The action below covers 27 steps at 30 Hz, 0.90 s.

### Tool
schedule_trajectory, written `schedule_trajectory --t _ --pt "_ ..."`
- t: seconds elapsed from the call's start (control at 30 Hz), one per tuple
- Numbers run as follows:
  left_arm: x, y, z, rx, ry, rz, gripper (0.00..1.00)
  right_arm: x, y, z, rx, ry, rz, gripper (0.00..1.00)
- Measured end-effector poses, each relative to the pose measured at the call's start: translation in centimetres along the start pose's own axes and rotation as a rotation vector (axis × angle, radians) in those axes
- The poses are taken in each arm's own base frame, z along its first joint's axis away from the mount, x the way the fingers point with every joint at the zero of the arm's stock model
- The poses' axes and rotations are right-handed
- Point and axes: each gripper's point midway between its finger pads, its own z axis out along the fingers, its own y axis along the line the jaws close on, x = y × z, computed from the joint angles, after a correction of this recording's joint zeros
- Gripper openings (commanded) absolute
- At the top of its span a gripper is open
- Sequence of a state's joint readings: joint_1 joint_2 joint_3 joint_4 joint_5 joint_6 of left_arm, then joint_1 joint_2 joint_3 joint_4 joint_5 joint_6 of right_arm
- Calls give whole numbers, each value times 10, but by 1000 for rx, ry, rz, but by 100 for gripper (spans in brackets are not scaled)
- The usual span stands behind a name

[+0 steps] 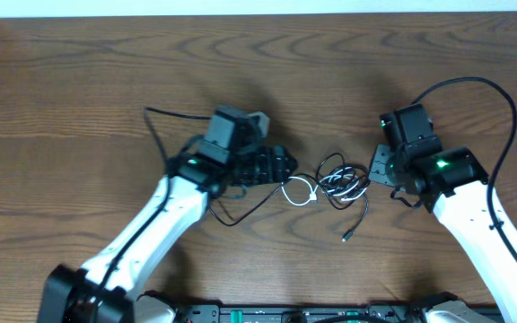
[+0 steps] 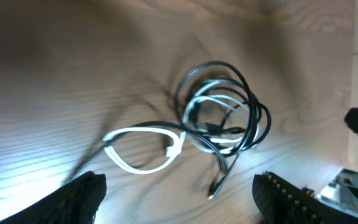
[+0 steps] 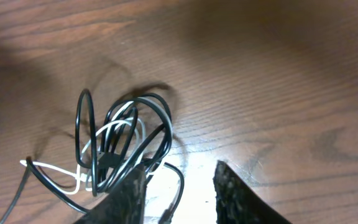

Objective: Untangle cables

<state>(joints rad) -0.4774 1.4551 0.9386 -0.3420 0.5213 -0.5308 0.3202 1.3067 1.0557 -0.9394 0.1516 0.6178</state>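
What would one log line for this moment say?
white cable + black cable: tangled together | left gripper: open, empty | right gripper: open, empty

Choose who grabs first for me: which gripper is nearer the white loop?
Left. The left gripper is right beside the white loop; the right gripper sits on the far side of the black coil, farther from the loop.

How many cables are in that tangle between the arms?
2. The white cable loops out of the tangle's left side. The black cable is coiled on the right, with one plug end trailing free. A further strand could be hidden inside the coil.
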Motion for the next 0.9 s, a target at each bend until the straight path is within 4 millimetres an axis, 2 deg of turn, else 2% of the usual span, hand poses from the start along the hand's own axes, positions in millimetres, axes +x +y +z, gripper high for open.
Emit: schedule_trajectory --t 0.23,0.3,0.37,0.43,0.47,0.5,0.63,0.73,0.83,0.9 --pt "17 -20 63 48 66 -67 80 -5 -14 2 -2 21 71 35" --pt "21 -23 75 58 75 -82 78 -5 -14 2 -7 25 76 35" --pt "28 -28 88 71 92 -93 63 -5 -14 2 -9 27 76 35" --pt "35 -32 98 81 106 -92 35 -4 -14 2 -10 29 76 35" --pt "38 -32 101 78 114 -99 13 -4 -13 2 -12 29 76 34" --pt "44 -31 106 71 133 -103 8 -4 -13 2 -13 33 76 34" --pt "43 -26 107 65 135 -83 8 -2 -13 2 -16 39 76 35" --pt "38 -12 102 40 137 -81 7 0 -10 2 -33 54 76 36" --pt "20 0 84 22 102 -105 8 4 -2 1 -78 81 76 37" --pt "3 -2 65 44 50 -107 7 6 6 0 -122 98 77 37"
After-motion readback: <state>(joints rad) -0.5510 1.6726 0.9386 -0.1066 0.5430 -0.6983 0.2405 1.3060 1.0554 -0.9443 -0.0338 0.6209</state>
